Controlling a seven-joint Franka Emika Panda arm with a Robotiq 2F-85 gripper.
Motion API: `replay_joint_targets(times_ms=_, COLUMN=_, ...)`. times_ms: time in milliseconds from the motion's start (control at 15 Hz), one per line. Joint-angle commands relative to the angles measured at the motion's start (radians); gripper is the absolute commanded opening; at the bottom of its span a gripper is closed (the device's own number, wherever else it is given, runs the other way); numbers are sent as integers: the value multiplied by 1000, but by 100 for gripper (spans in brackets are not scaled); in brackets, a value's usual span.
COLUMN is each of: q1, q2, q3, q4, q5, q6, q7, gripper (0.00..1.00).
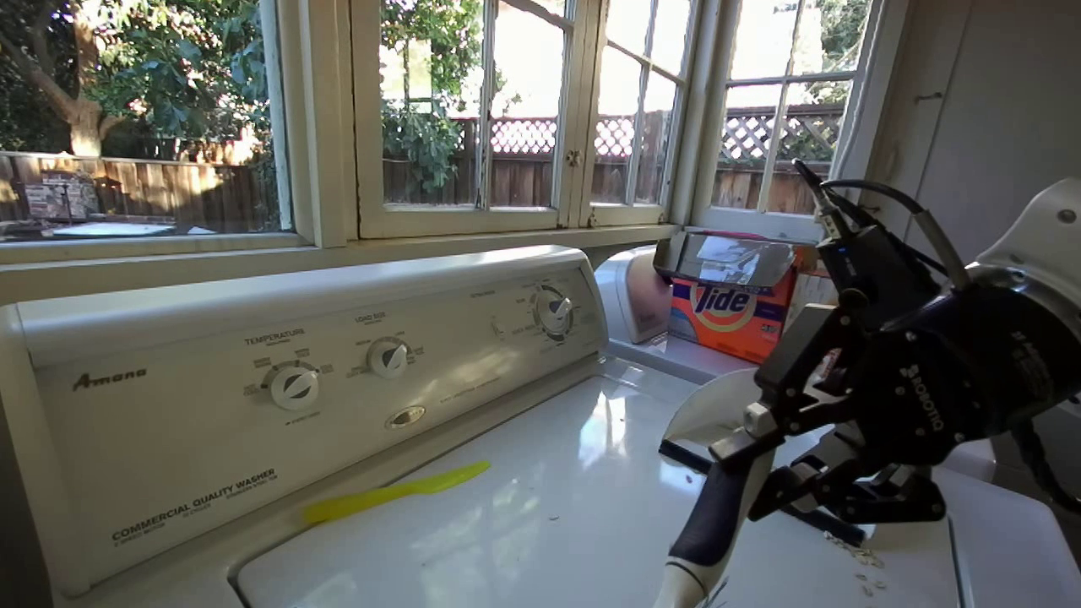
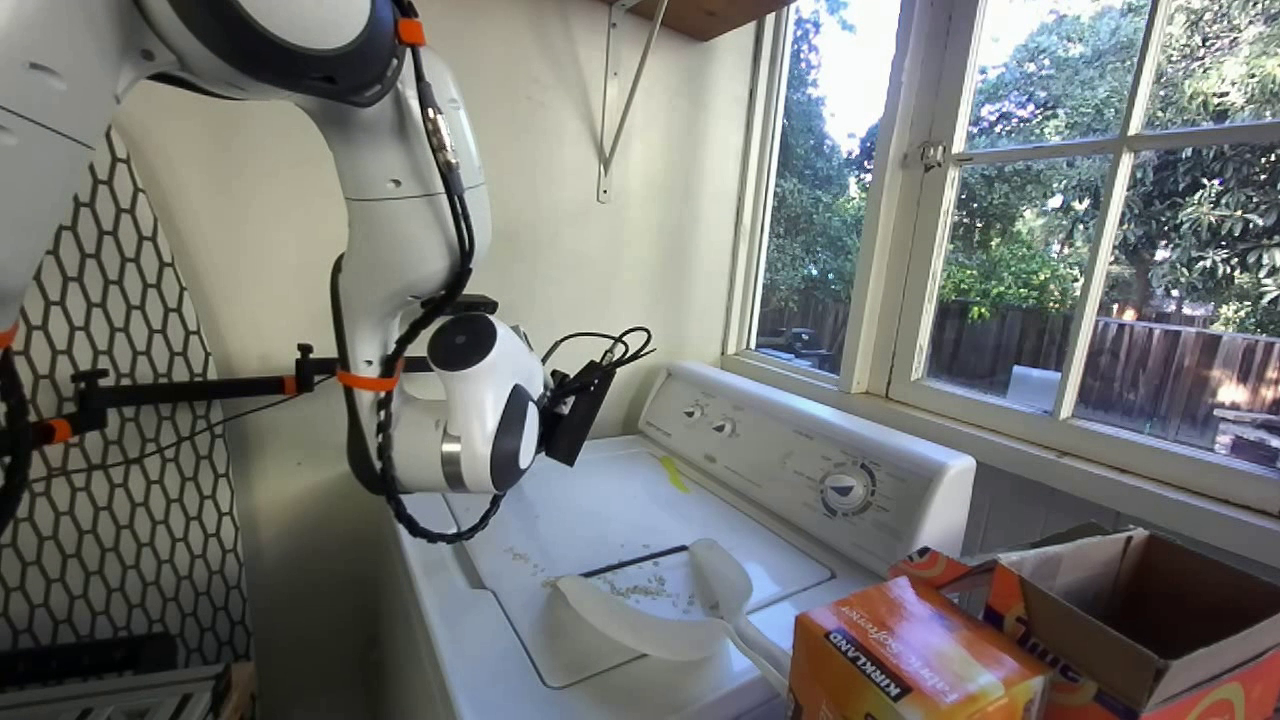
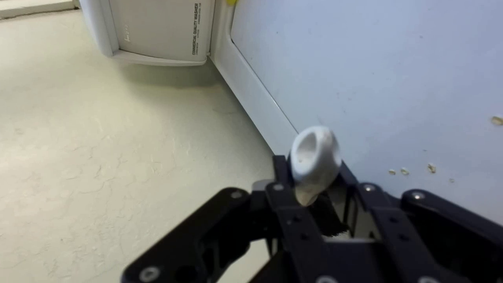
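My gripper (image 1: 746, 475) is shut on a brush handle (image 1: 716, 512), white with a dark grip section, which slants downward above the washer lid. In the wrist view the handle's white end (image 3: 314, 155), with a hole in it, sits between the fingers, and black bristles (image 3: 330, 218) show further back. Behind the gripper a white dustpan (image 2: 655, 632) with a black lip lies on the lid. Pale flakes (image 2: 645, 590) are scattered in and around it; some flakes (image 3: 431, 168) also show in the wrist view. The arm's wrist hides the gripper in an exterior view.
The washer's control panel (image 1: 439, 363) rises along the back of the lid (image 1: 507, 540). A yellow flat tool (image 1: 397, 492) lies near its foot. At one end stand a Tide box (image 1: 730, 317) and an orange Kirkland box (image 2: 900, 650). A wall (image 3: 118, 157) borders the other end.
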State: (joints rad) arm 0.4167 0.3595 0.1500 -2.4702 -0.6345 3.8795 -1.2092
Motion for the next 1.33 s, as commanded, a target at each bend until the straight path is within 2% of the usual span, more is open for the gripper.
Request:
replay_joint_targets(times_ms=0, q1=-38, q2=-15, q3=22, q4=-26, q5=-50, q6=-16, q7=-34, gripper=7)
replay_joint_targets(times_ms=533, q1=-39, q2=-83, q3=-9, q4=-97, q5=66, q6=-83, q7=-127, gripper=7)
replay_joint_targets(times_ms=600, q1=-13, q2=-97, q3=-38, q4=-111, q5=95, q6=-88, q7=-138, gripper=7)
replay_joint_targets(times_ms=1267, q1=96, q2=-263, q3=-121, q4=-284, q5=503, q6=-165, q7=-382, gripper=7)
